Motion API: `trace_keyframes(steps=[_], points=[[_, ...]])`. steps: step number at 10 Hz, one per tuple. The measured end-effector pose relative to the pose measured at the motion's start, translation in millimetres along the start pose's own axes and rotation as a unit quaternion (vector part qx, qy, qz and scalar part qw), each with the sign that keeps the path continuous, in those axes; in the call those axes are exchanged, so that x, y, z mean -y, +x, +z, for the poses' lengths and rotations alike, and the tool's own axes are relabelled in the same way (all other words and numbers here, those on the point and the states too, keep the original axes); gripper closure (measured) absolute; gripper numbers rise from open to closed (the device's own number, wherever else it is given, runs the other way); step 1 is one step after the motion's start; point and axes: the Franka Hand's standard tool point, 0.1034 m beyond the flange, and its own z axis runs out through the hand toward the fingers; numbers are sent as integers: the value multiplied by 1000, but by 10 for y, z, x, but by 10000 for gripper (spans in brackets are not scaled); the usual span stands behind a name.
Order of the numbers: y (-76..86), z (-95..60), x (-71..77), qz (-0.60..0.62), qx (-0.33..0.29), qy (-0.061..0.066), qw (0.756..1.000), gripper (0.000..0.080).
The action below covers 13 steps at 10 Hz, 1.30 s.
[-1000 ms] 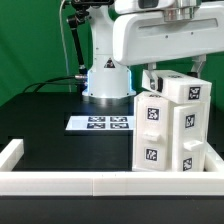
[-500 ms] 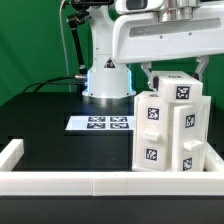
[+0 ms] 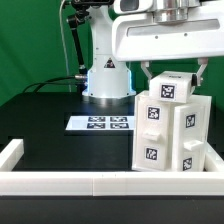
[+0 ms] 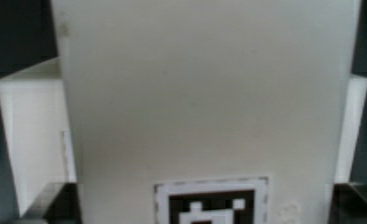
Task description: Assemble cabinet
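Note:
The white cabinet body [image 3: 168, 135], with black-and-white tags on its faces, stands at the exterior view's right, close to the front rail. A smaller white tagged block [image 3: 170, 90] sits tilted on its top. My gripper [image 3: 174, 70] hangs straight above and is shut on this block, one finger at each side. In the wrist view the block [image 4: 198, 90] fills the picture between my gripper's [image 4: 201, 208] dark fingers, a tag on its near end. The cabinet body [image 4: 27, 120] shows behind it at both sides.
The marker board [image 3: 100, 123] lies flat on the black table before the arm's white base [image 3: 106, 78]. A low white border rail [image 3: 60, 181] runs along the front edge and up the exterior view's left corner.
The block in my gripper has turned and shifted toward the exterior view's left on top of the cabinet body; its tag now faces more to the front. The gripper has stayed at the same height.

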Motion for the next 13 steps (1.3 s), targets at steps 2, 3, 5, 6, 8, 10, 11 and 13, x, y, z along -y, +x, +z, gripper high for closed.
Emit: trace_keyframes(steps=[2,3,5,6,8,10,11,13], points=[[1,-1,-4,83,0,1,997,236],[0,-1,-12,136,-1,3,991,236],[32,19,-23,227,-13,20,974,236],[37,20,-24,241,-15,24,970,236],[44,24,-23,345,-11,33,938,236],[48,21,-15,416,-7,38,908,236],[47,19,-9,454,-3,41,890,236],[43,21,1,521,5,45,853,236]])
